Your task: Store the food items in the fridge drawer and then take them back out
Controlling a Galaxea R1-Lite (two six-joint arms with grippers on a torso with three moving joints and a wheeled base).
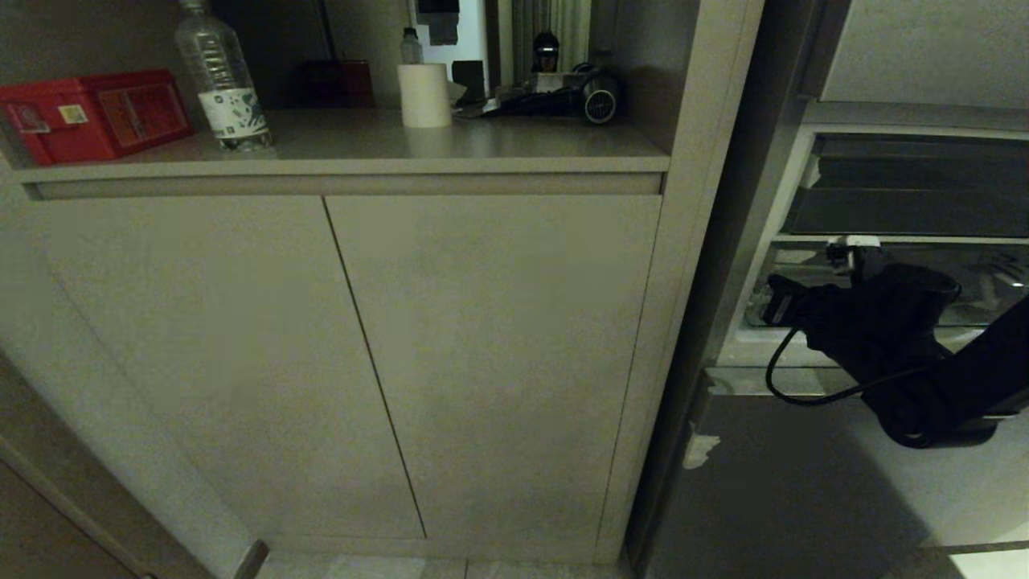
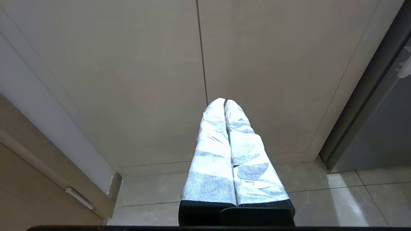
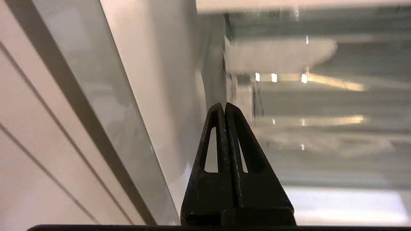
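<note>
My right arm [image 1: 876,330] reaches into the open fridge on the right, in front of the clear fridge drawer [image 1: 993,281]. In the right wrist view my right gripper [image 3: 224,104] is shut, its black fingers pressed together with nothing between them. Just ahead of its tips is the drawer's clear plastic [image 3: 305,96], blurred and glinting. My left gripper [image 2: 224,101] hangs parked low in front of the cabinet doors, its white-wrapped fingers shut and empty. The food items are out of view.
A darker drawer [image 1: 908,193] sits above the clear one. The beige cabinet [image 1: 362,346] fills the left. Its shelf holds a red box [image 1: 92,112], a water bottle [image 1: 221,80] and a white roll [image 1: 424,95]. The fridge's white side wall [image 3: 160,80] is close by the right gripper.
</note>
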